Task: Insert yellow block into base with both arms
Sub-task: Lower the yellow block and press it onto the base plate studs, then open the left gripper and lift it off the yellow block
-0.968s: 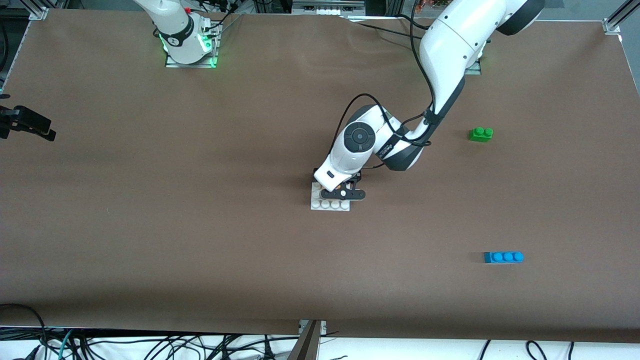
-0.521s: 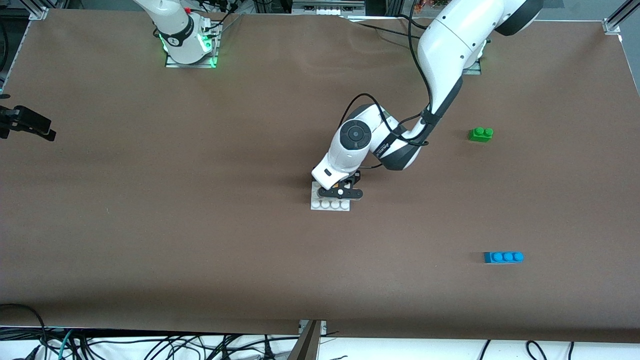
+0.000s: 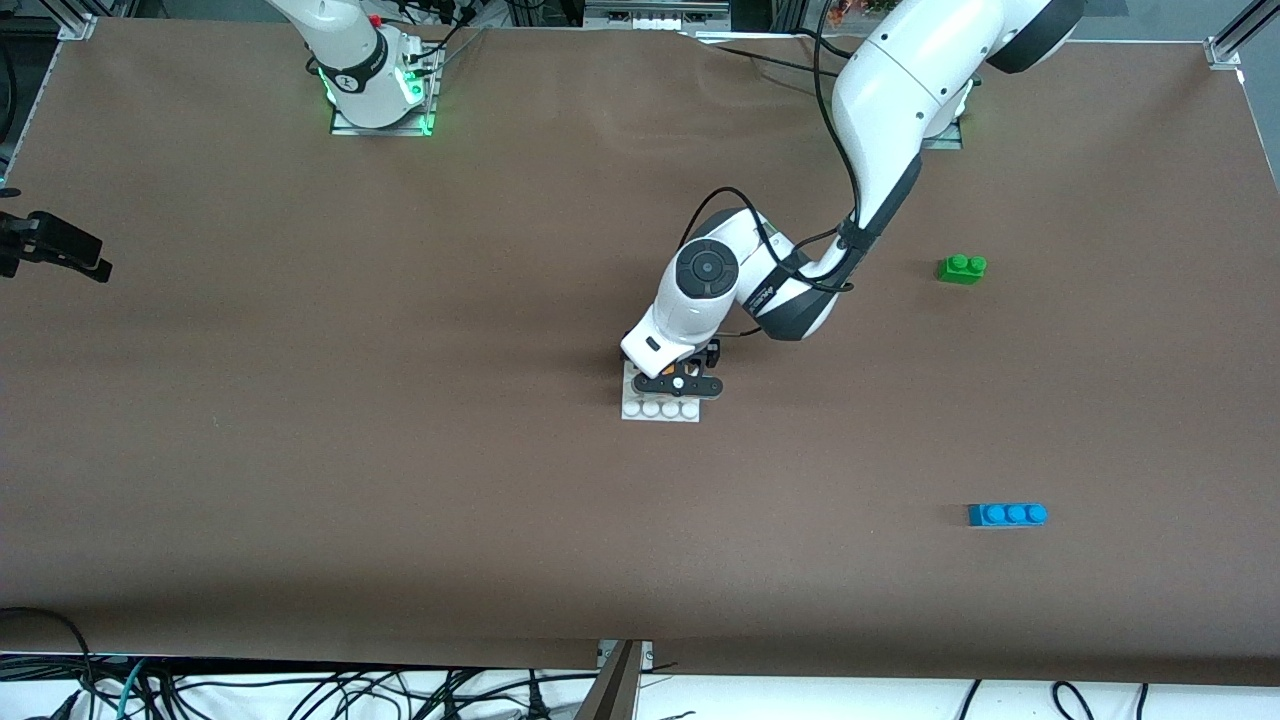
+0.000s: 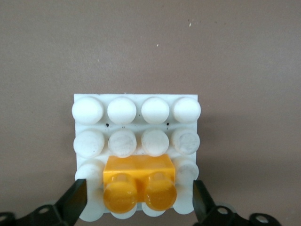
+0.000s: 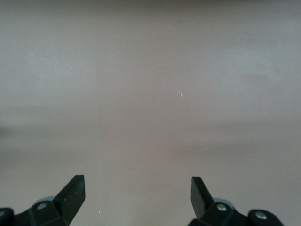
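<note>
Brown table [image 3: 400, 450] holds the base [image 4: 84, 101] in the middle. On it sits the yellow block [image 4: 138, 176], probably pushed in. Left gripper [image 4: 136, 207] hangs wide above it; lift straight. Right gripper [image 5: 136, 200] waits, wide, over bare table.

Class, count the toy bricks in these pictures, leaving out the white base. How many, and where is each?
3. The yellow block sits on the base; the green brick and blue brick lie toward the left arm's end, blue nearer the camera.

Small orange-yellow plastic two-stud brick [image 4: 139, 181] sits on the flat square white plastic studded base plate [image 4: 136, 113], over its two middle columns. Left gripper [image 4: 139, 202] above the plate, black fingers [image 4: 75, 200] spread, clear of brick.
</note>
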You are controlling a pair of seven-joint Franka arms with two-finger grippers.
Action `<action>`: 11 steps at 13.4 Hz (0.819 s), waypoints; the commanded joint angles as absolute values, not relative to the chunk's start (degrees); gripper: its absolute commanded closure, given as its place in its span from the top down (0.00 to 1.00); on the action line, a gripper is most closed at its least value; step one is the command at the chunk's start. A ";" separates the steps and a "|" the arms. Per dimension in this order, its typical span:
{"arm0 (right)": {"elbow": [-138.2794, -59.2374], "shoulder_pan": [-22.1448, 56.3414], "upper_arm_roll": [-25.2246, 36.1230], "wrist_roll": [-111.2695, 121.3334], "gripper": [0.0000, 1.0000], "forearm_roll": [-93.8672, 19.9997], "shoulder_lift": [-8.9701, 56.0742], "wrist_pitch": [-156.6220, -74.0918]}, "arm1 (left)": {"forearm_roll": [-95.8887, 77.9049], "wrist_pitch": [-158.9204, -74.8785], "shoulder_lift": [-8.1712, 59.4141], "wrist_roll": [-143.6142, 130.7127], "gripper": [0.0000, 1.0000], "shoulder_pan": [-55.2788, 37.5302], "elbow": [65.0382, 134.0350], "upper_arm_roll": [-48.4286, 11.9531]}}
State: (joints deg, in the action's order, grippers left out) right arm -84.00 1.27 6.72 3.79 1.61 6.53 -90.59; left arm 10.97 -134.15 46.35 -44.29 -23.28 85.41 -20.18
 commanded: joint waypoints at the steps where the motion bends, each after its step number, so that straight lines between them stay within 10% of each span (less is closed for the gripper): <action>1: -84.55 1.14 6.59 4.57 1.00 1.32 6.06 -91.05 | 11.95 -130.54 43.43 -45.18 1.00 -23.12 84.38 -19.78; 11: -84.55 1.23 6.50 4.57 1.00 1.41 6.24 -91.67 | 8.98 -101.53 21.99 -36.42 1.00 -14.87 83.85 -19.96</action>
State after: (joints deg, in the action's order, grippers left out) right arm -84.03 1.29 6.71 3.79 1.61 6.55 -90.96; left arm 10.84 -104.47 25.88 -41.87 -17.97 82.57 -20.08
